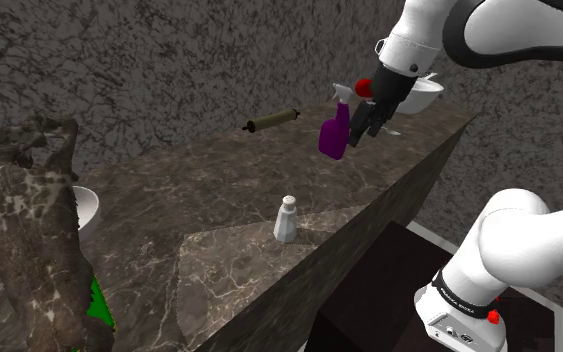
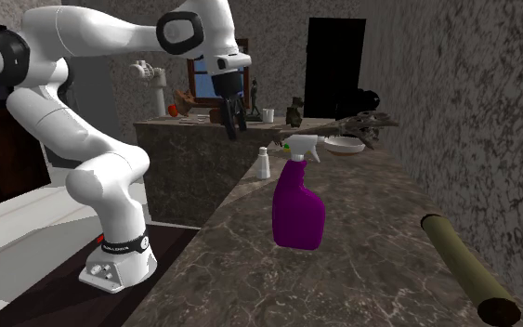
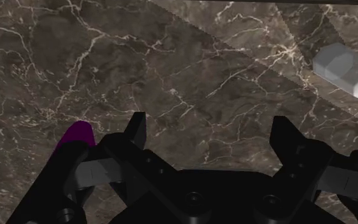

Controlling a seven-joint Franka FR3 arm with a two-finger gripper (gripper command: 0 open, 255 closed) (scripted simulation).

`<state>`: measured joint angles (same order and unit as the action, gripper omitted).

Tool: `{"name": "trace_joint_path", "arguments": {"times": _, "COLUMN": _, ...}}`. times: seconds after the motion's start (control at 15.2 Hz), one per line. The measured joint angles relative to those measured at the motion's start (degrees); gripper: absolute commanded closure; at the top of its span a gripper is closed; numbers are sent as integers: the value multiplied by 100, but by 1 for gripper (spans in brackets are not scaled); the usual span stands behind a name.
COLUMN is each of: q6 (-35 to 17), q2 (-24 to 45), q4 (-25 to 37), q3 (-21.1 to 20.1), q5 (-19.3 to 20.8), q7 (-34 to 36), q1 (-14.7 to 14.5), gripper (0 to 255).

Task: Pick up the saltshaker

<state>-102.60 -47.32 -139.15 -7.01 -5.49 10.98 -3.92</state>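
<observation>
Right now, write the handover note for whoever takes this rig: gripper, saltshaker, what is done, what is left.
Gripper: open, empty, in the air over the marble counter, beside the purple spray bottle.
Saltshaker: white, upright on the counter near the edge on the stand's side, apart from the gripper.
Done: nothing gripped yet.
Left: probably move over the saltshaker, lower around it, close, lift.

Opposed exterior views along one counter (image 1: 199, 190)
</observation>
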Motion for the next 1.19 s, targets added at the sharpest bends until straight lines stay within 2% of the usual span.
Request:
{"name": "trace_joint_path", "arguments": {"times": 0.46, "q6": -993, "q2": 318, "q4": -413, "q3": -782, "q5": -542, "q7": 673, "q1": -339, "gripper": 0}}
{"name": "trace_joint_path", "arguments": {"times": 0.73, "q6": -1583, "q2": 689, "q4": -452, "q3": -1262, "q5": -785, "q7": 1065, "q1": -485, "gripper": 0}}
{"name": "trace_joint_path", "arguments": {"times": 0.99, "q6": -2190, "q2": 1212, "q4": -346, "q3": -1775, "q5": -927, "q7": 1468, "q1": -550, "gripper": 0}}
{"name": "trace_joint_path", "arguments": {"times": 1.19, "q6": -2499, "q2": 1418, "q4": -379, "q3": -1984, "q5": -972, "q7": 1625, "q1": -571, "gripper": 0}}
